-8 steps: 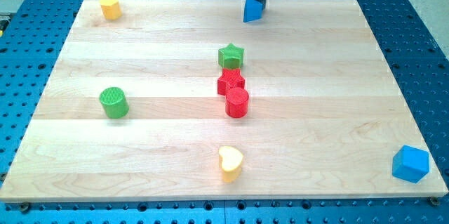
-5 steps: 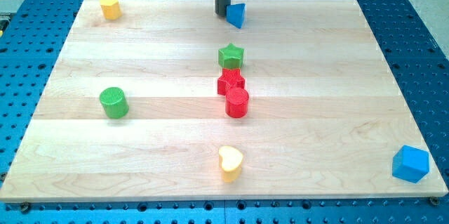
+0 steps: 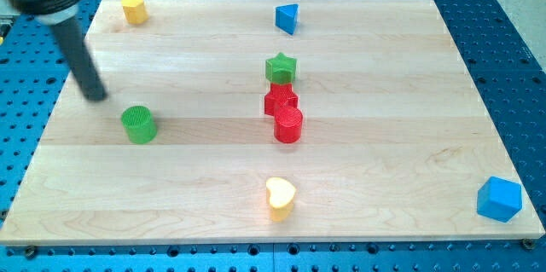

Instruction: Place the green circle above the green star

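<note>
The green circle (image 3: 138, 124), a short cylinder, stands on the wooden board (image 3: 384, 127) at the view's left. The green star (image 3: 280, 68) stands near the board's middle, toward the view's top. My tip (image 3: 95, 96) is on the board just up and to the left of the green circle, a small gap away from it. The dark rod slants up to the view's top left corner.
A red star (image 3: 280, 99) and a red cylinder (image 3: 288, 124) stand right below the green star. A blue triangle (image 3: 287, 18) is at the top middle, a yellow block (image 3: 132, 7) at the top left, a yellow heart (image 3: 280, 197) at the bottom middle, a blue cube (image 3: 498, 199) at the bottom right.
My tip has swept from the top middle, beside the blue triangle, leftward and down to just above-left of the green circle. The blue triangle was shifted slightly left. Other blocks have not moved.
</note>
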